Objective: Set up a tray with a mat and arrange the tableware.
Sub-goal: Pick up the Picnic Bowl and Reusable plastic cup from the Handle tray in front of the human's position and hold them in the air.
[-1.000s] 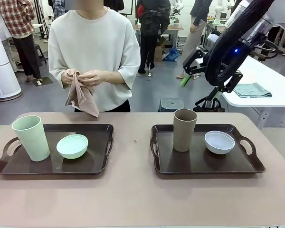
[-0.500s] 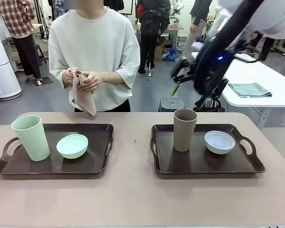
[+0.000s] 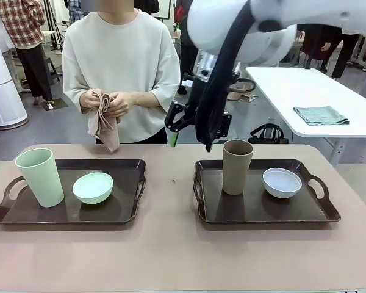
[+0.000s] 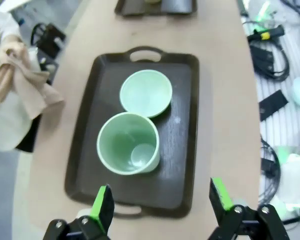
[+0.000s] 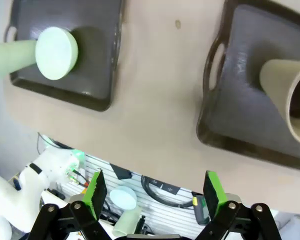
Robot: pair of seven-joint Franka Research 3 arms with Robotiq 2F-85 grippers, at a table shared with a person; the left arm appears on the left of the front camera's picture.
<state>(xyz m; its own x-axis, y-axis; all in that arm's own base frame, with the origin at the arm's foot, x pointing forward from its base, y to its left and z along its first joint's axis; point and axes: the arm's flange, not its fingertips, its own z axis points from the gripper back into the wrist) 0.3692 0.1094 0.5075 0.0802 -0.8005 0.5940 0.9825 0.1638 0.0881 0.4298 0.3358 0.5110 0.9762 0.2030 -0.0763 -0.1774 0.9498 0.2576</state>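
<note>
Two dark trays lie on the table. The left tray (image 3: 123,207) carries a mint green tumbler (image 3: 40,177) and a mint green bowl (image 3: 93,187). On the right tray (image 3: 247,210) stand a tan tumbler (image 3: 236,166) and a white bowl (image 3: 282,182). At the far side a person holds the mat (image 3: 102,125), a dusty-pink cloth, in both hands. My right gripper (image 3: 190,141) hangs open over the table's far middle, between the trays, holding nothing. My left gripper (image 4: 160,200) is open high up, off to the left of the left tray.
A white table (image 3: 354,125) with a folded green cloth (image 3: 320,115) stands at the back right. A white air purifier (image 3: 3,91) is at the far left. People stand farther back. Bare tabletop (image 3: 171,244) lies between and in front of the trays.
My right arm has swung from the back right to the left and down, over the table's far middle. The person has gone on folding the cloth in their hands.
</note>
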